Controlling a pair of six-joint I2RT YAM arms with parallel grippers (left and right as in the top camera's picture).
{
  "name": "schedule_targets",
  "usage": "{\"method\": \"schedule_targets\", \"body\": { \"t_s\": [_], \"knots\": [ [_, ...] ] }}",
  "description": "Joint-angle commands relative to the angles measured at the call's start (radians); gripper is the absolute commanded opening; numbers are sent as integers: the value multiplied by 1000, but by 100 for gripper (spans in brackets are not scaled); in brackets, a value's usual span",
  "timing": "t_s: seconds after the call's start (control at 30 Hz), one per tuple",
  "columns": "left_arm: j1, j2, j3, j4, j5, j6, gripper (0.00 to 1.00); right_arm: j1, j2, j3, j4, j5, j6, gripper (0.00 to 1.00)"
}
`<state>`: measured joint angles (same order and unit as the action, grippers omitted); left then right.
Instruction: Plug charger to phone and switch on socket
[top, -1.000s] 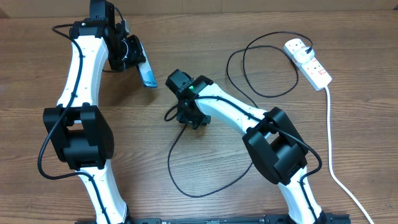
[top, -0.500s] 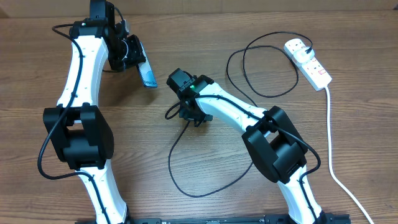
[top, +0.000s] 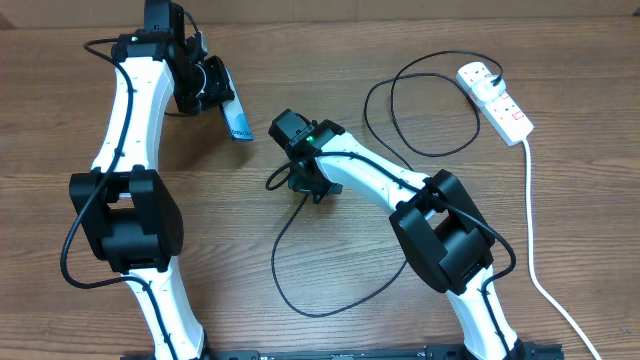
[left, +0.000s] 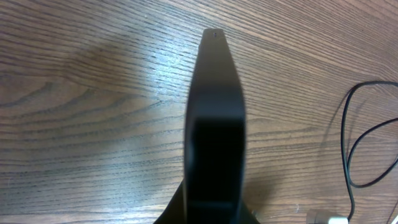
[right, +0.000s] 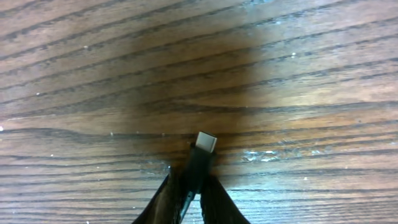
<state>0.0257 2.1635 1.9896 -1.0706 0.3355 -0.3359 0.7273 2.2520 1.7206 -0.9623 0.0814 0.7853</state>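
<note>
Wood-grain table (top: 230, 215) underneath everything. Nearest the arm bases, slack of the charger (right: 198, 163) lying in a loose loop on the boards between the two arms, then climbing to the right gripper (top: 305, 186) at mid-table. Seen from the right wrist: fingers (right: 221, 208) pinched narrow on the black plug body, silver connector tip sticking out past them, pointing away, close over the wood and its own dark shadow; cannot tell whether touching the surface.

Farther back and to the left, left gripper (top: 222, 98) clamped tight on the phone (top: 238, 120). Held tilted with one end angled out toward the table's middle, light-blue screen and small lettering just visible from overhead. From the left wrist, only a dark, blurred slab seen edge-on above the boards. Near the connector tip but clearly apart from it.

Farthest off, at the far right, the socket (top: 497, 100) lying flat, well apart from both grippers. Charger's other end plugged in at its far end, more black cable curling in loops beside it. White cord (top: 530, 220) running from its near end down toward the front right corner.
</note>
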Motion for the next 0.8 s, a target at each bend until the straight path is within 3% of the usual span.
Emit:
{"method": "schedule_targets", "body": {
  "t_s": [0.0,0.17,0.37,0.6,0.77],
  "knots": [
    [-8,-42,29,-7,13,23,4,-8,37,4,4,-16,0,6],
    [-20,-42,29,-10,48,44,4,-32,37,62,-35,-31,-4,4],
    [-13,-42,29,62,404,66,4,-40,2,165,-129,-73,-35,4],
    [14,-42,29,219,798,-81,4,-60,-144,204,-167,-135,-76,4],
    [21,-42,29,348,985,-223,4,-131,-249,204,-171,-387,-237,4]
  ]
}}
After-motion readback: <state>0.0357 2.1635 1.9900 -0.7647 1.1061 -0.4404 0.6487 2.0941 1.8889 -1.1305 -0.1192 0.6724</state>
